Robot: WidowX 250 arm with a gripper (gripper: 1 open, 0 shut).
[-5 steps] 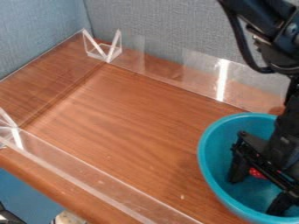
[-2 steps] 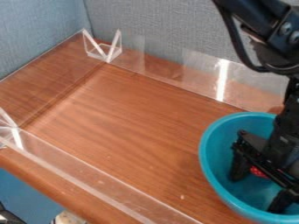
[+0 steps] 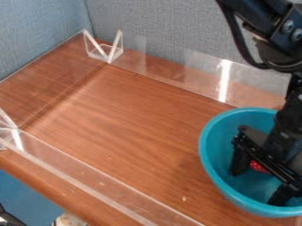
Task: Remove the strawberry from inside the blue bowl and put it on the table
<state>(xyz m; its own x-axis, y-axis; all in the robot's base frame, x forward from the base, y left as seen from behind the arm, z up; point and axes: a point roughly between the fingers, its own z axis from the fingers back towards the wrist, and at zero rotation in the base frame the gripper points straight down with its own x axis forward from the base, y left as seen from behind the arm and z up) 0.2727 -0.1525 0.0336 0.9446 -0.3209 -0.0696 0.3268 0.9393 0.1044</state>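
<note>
So far, we see small red strawberry [image 3: 256, 166] inside round teal-blue plastic bowl [image 3: 213, 155]; our black gripper [image 3: 256, 169] spread wide around it, unclamped; grasp, lift, placing on wood-grain worktop [image 3: 118, 115] all remain.

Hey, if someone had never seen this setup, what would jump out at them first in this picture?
Probably the big blue bowl at the lower right, bright against the reddish-brown tabletop. Next, the black robot arm coming down from the top right, its open jaws reaching into the bowl. Then a small spot of red, the strawberry, partly hidden between the dark fingers.
</note>
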